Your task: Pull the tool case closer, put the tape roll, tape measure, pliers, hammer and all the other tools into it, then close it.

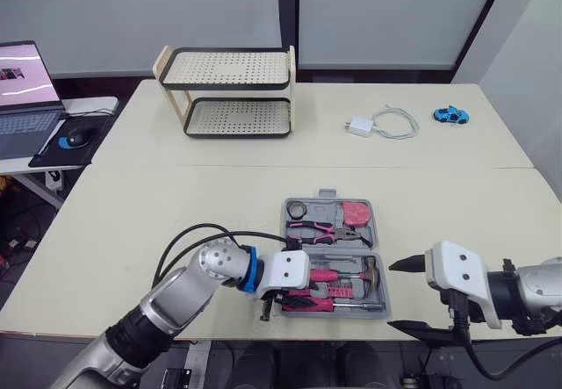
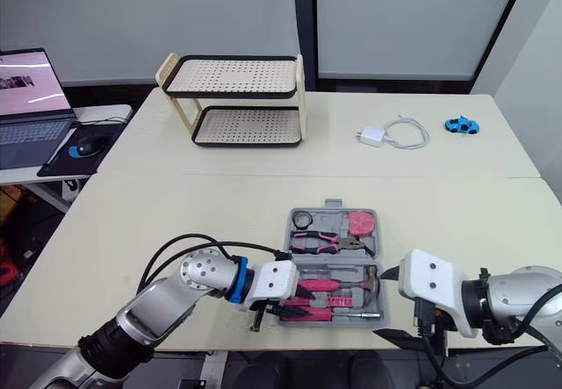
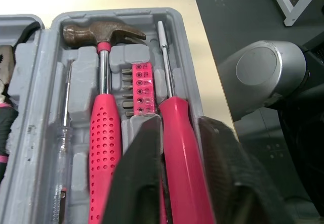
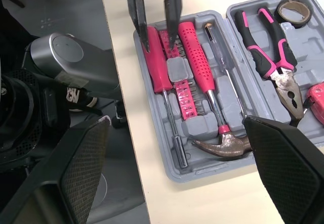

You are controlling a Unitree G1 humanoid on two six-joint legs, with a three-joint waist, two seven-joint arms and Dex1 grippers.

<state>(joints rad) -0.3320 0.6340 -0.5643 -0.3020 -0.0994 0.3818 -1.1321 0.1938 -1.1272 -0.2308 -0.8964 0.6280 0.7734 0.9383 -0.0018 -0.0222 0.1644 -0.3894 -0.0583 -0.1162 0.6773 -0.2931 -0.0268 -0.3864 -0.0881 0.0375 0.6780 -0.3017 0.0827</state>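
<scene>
Grey plastic case lies open on a cream table, close to the front edge and in front of the robot. Its far half holds the tape roll at the left, the pink-and-black pliers in the middle, and a pink block that looks like the tape measure at the right, though it is small from here. The near half holds the hammer, with its pink handle and its steel head at the right end. Beside it lie a strip of bits, a thin clear tester and a pink-handled screwdriver along the front wall.

The left gripper reaches in over the case's left end. Its two black fingers are closing either side of the screwdriver's handle, which sits in its slot. The right gripper hangs just beside the case's right end, at the table's front edge. Its fingers are spread wide, holding nothing and touching nothing.

Farther back on the table stand a two-tier perforated rack, a white charger with its coiled cable, and a small blue toy car. A laptop and a mouse sit on a side desk to the left.
</scene>
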